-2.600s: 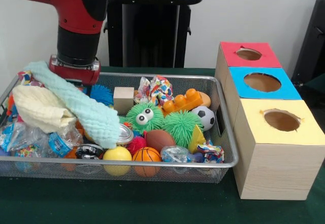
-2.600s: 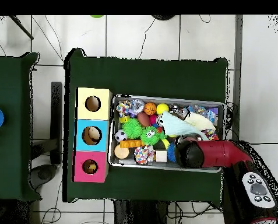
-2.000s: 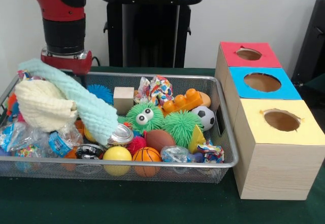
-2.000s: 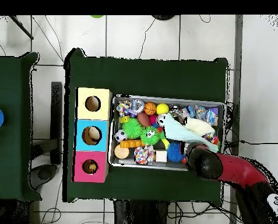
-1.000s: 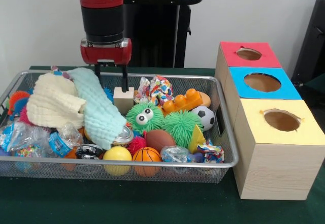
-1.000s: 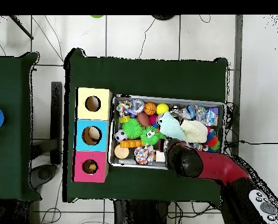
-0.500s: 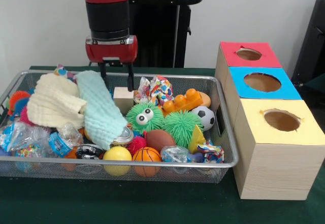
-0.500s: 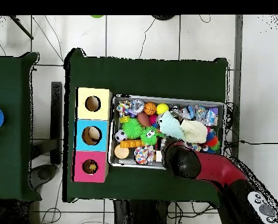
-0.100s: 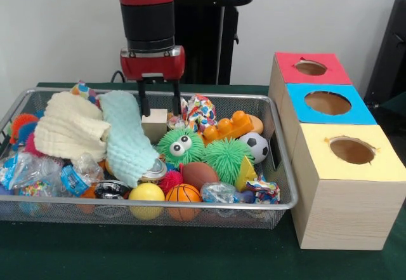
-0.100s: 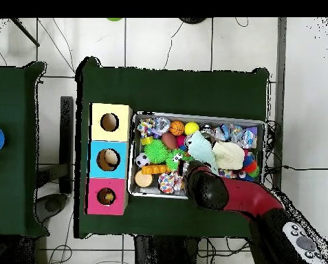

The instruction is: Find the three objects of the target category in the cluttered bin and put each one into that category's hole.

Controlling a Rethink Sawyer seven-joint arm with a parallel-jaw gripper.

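My claw [image 9: 159, 104] hung spread and empty over the far side of the wire bin [image 9: 282, 166], one finger on either side of the wooden block's [image 9: 154, 126] upper part in the front view. I was passing over the block, on to the right. It sat directly under the claw, at six o'clock from the wrist, but the coming move was a sideways shift to the right, claw still open. Whether the fingers already touched its sides I could not tell.

The block was a plain, pale wooden cube, standing square on the far row of the pile, with no long axis to line up against. At its nine o'clock lay the mint cloth [image 9: 127, 137], pressed close against it, and at three o'clock the crumpled plastic wrapper with coloured spots. The green fuzzy toy with eyes [image 9: 180, 145] sat just in front.

The three boxes stood side by side at three o'clock of the bin on the tabletop [image 9: 190, 258]: the red-topped box [image 9: 298, 80] farthest, then the blue [image 9: 352, 112], then the yellow [image 9: 380, 166] nearest the camera. I could not tell which hole takes blocks.

From overhead the arm hid the block.
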